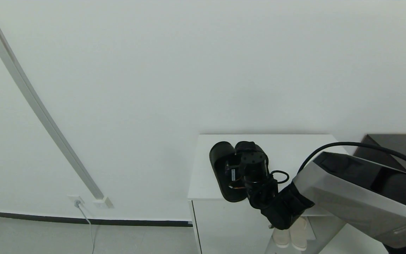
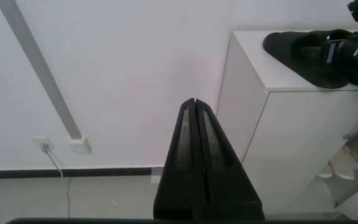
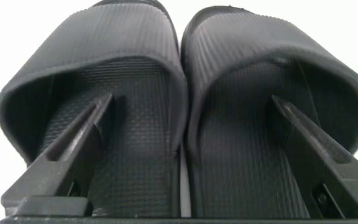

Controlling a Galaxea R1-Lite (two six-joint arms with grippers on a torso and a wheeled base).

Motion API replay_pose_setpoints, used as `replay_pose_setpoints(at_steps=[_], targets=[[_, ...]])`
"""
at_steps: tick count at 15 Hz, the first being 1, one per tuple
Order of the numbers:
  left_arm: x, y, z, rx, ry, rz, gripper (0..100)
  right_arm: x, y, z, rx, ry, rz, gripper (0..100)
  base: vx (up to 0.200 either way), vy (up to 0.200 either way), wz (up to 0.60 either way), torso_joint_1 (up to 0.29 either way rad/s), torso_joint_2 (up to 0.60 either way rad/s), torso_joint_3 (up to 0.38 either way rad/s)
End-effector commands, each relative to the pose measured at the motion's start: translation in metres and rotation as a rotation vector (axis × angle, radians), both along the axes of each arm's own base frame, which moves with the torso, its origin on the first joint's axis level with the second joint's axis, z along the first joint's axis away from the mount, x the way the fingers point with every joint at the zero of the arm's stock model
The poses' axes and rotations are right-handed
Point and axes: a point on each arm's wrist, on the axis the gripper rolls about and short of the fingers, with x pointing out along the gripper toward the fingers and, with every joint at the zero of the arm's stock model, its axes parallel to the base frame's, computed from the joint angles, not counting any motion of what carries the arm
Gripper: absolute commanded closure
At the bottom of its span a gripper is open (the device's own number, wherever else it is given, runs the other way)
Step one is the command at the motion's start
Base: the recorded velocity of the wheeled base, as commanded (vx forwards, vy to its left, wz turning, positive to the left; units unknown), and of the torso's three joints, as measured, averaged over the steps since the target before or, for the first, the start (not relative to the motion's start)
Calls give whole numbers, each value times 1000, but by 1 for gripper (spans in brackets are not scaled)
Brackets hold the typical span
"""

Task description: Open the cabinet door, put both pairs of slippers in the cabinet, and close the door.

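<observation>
A pair of black slippers [image 1: 220, 158] lies side by side on top of the white cabinet [image 1: 294, 148], near its front left corner. My right gripper [image 1: 236, 173] is down on them and open. In the right wrist view, one finger [image 3: 73, 155] sits inside one black slipper [image 3: 104, 74] and the other finger inside its mate [image 3: 260, 74]. A white pair of slippers [image 1: 290, 237] rests on a shelf inside the cabinet, whose front stands open on that side. My left gripper [image 2: 196, 143] is shut and empty, held to the left of the cabinet [image 2: 291, 124].
A slanted grey duct [image 1: 41, 109] runs down the white wall to a socket with a cable [image 1: 77, 201]. A dark surface [image 1: 400, 144] adjoins the cabinet on the right. Bare floor [image 1: 83, 240] lies left of the cabinet.
</observation>
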Motion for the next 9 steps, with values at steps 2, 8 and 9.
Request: replay_pose_setpoints(at_steps=[2, 8, 9], targets=[[0, 0, 0, -1, 1, 0, 100, 6, 1, -6, 0, -1, -8, 0, 0, 0, 0, 0, 0, 0], [0, 0, 0, -1, 1, 0, 100, 7, 1, -2, 6, -12, -9, 100, 0, 0, 0, 0, 0, 0], [0, 0, 0, -1, 1, 0, 100, 6, 1, 3, 14, -19, -7, 100, 0, 0, 0, 0, 0, 0]])
